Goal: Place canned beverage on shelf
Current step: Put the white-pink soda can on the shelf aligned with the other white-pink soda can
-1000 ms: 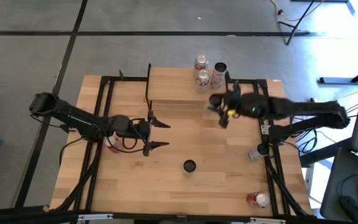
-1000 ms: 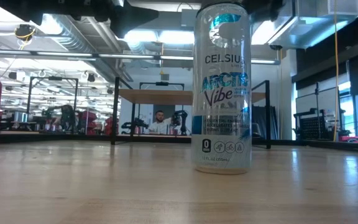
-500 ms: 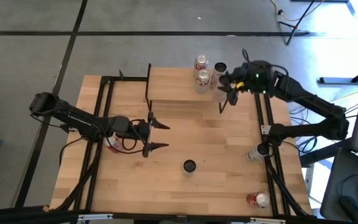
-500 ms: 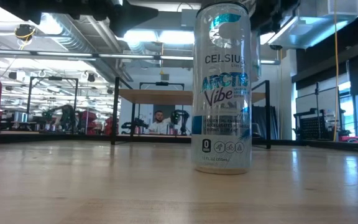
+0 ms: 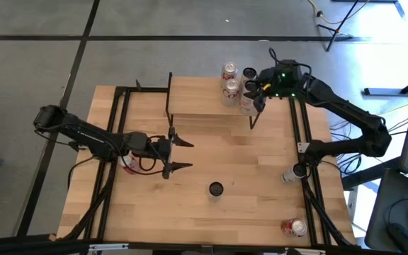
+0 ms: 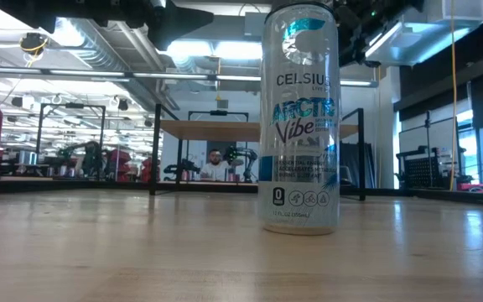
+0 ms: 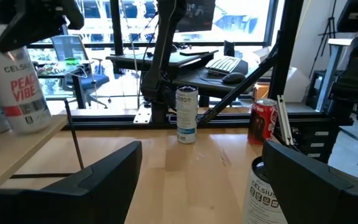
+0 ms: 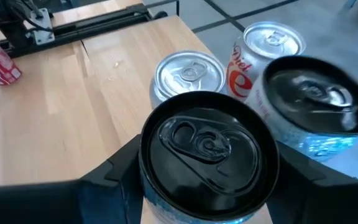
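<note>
The shelf [image 5: 197,99] stands at the table's far edge. Three cans stand on it: a silver-topped one [image 8: 188,74], a red-and-white one [image 8: 272,40] and a black-topped one [image 8: 316,93]. My right gripper [image 8: 207,171] is over the shelf's right part, shut on a fourth black-topped can [image 8: 207,146], which shows whitish from above [image 5: 247,105]. My left gripper [image 5: 183,154] hangs open and level over the table's left middle, touching nothing. Ahead of it a tall Celsius can [image 5: 216,189] stands upright on the table. My right gripper pinches the can between its two fingers, one on each side of the upper wall just below the rim [image 8: 148,186]. The fingers slant down from the table's right side. The can stays upright, top up; the can itself hides whether its base touches the shelf.
A Coke can [image 5: 128,164] stands under my left arm. A silver can [image 5: 294,172] and a red can [image 5: 296,227] stand by the table's right rail. Black frame rails [image 5: 122,127] run along both sides. The shelf's left half is bare wood.
My right gripper has swung with its can from over the table just in front of the shelf toward the far edge. It now stands over the shelf's right part beside the other cans. It has also rolled somewhat.
</note>
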{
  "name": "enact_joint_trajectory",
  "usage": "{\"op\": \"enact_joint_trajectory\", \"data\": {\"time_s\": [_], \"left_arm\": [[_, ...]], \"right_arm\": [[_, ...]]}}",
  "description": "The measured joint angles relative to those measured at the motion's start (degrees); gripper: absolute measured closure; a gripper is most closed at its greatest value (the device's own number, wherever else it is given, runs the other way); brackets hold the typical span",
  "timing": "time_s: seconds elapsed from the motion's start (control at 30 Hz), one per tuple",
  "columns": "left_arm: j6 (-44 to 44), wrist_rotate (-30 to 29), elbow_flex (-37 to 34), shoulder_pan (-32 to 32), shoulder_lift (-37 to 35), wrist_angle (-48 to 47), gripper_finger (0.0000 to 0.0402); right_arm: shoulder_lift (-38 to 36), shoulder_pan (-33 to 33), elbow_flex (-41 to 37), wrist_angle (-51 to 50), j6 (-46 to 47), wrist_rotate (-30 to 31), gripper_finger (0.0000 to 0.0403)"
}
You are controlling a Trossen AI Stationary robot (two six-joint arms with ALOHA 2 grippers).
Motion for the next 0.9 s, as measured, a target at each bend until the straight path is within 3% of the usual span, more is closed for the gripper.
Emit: {"op": "enact_joint_trajectory", "data": {"time_s": [0.53, 0.77, 0.9], "left_arm": [[0.1, 0.0, 0.0, 0.0, 0.0, 0.0, 0.0084], [0.1, 0.0, 0.0, 0.0, 0.0, 0.0, 0.0084], [0.1, 0.0, 0.0, 0.0, 0.0, 0.0, 0.0084]], "right_arm": [[1.6, -0.1, 0.1, 0.9, -1.2, 1.9, 0.0182], [1.7, 0.0, 0.0, 0.6, -1.3, 3.5, 0.0099], [1.7, 0.0, 0.0, 0.7, -1.4, 3.5, 0.0073]]}}
